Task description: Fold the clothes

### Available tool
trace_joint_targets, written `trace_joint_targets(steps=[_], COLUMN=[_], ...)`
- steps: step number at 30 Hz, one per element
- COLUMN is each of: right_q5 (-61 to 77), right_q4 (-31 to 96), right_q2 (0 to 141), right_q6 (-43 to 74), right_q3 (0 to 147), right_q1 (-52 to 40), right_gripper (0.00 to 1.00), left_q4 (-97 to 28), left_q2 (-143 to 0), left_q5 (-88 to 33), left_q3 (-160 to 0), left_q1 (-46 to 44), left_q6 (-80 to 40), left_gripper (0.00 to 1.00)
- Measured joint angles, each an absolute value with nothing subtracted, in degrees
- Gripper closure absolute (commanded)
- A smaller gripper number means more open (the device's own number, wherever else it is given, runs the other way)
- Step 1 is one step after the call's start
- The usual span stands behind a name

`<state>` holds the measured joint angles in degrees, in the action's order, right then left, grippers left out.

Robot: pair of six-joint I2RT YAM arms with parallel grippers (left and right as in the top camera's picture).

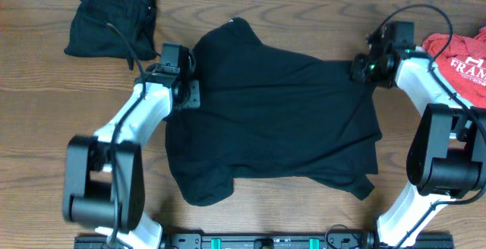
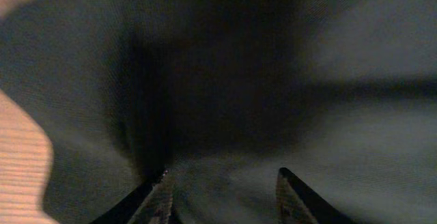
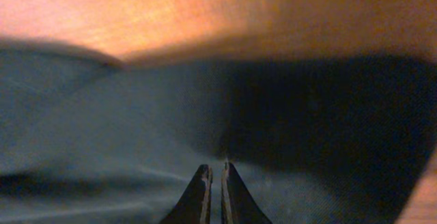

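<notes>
Wood-grain desk (image 1: pixel 45 89) carries a rumpled black top (image 1: pixel 281 120), left hand (image 2: pixel 222 172) spread over it, right hand (image 3: pixel 217 168) pressed together at its corner.

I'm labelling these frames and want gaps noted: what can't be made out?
- Red tee: overhead, cut off by the right edge.
- Right gripper: shut; wrist-view blur hides whether it pinches the black top.
- Left gripper: overhead, fingertips hidden under its wrist.
- Black pile: overhead, too dark to tell which garments.
</notes>
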<state>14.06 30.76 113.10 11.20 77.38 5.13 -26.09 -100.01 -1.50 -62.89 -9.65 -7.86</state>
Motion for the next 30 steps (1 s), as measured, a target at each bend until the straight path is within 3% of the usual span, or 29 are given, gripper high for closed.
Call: trace_joint_targets(steps=[7, 9, 15, 30], right_q5=[14.15, 14.35, 14.94, 15.51], right_q4=[31.57, 31.70, 31.90, 34.79], right_q2=[114.06, 115.48, 119.42, 119.39], right_q6=[10.81, 10.68, 10.57, 9.82], right_q3=[79.13, 79.13, 79.11, 79.26], right_q1=[5.13, 5.13, 5.13, 5.13], right_gripper=[0.98, 0.99, 0.99, 0.99], left_q4=[-14.15, -11.77, -7.90, 4.34], left_q2=[-94.48, -95.64, -101.14, -112.07], left_q5=[-7.53, -9.47, -12.08, -12.51], left_q3=[-63.00, -63.00, -62.98, -62.92], left_q1=[-12.56, -13.26, -13.89, -12.19], left_q6=[-7.38, -7.25, -6.96, -6.76], left_gripper=[0.48, 0.57, 0.71, 0.75])
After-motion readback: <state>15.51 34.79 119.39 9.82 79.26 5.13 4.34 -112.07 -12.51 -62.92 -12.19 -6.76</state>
